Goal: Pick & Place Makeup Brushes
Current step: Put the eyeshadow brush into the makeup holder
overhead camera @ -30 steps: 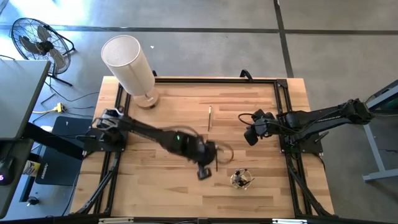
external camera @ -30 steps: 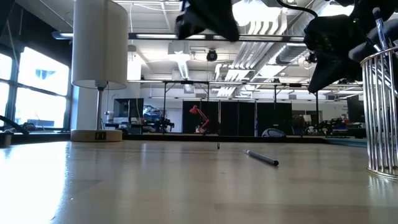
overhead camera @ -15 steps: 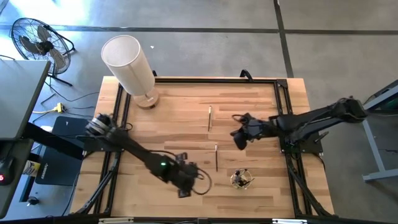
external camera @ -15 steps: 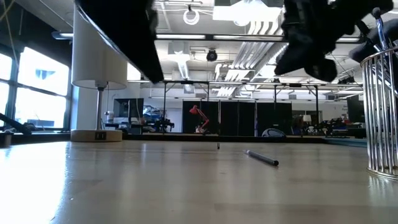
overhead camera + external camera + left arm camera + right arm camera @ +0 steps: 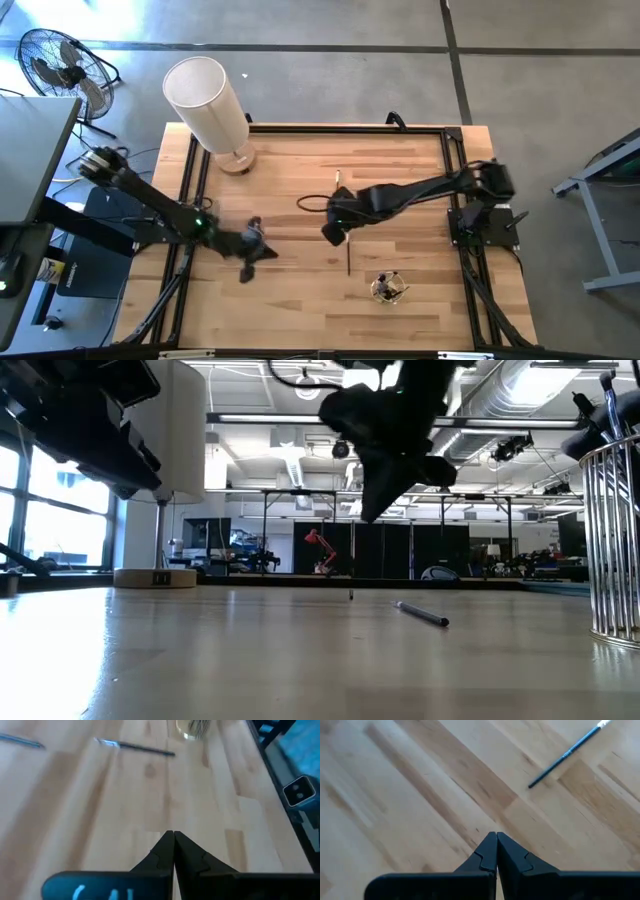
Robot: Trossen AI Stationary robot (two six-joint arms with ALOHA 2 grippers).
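From up top, most of the job looked done already: the wire holder [image 5: 388, 287] near the front right of the counter [image 5: 420, 170] had a bunch of makeup brushes in it, and only two were lying loose on the wood. One pale brush [image 5: 337, 188] lay mid-counter, toward the back, and a dark brush [image 5: 348, 254] lay closer to the holder. The right gripper [image 5: 331, 232] hung between those two, and the left gripper [image 5: 250, 262] was off on the left side, well apart from both.

At counter level, the dark brush [image 5: 421, 614] was flat on the wood, with the holder's bars [image 5: 612, 545] at the right edge and brush tips poking out of the top.

The left wrist cam showed its jaws pinched together on nothing, with both loose brushes and the holder [image 5: 194, 728] farther off.

Right wrist cam, same deal: jaws clenched empty over bare wood, the back brush [image 5: 565, 756] lying just ahead. So I'd say two brushes were left to go.
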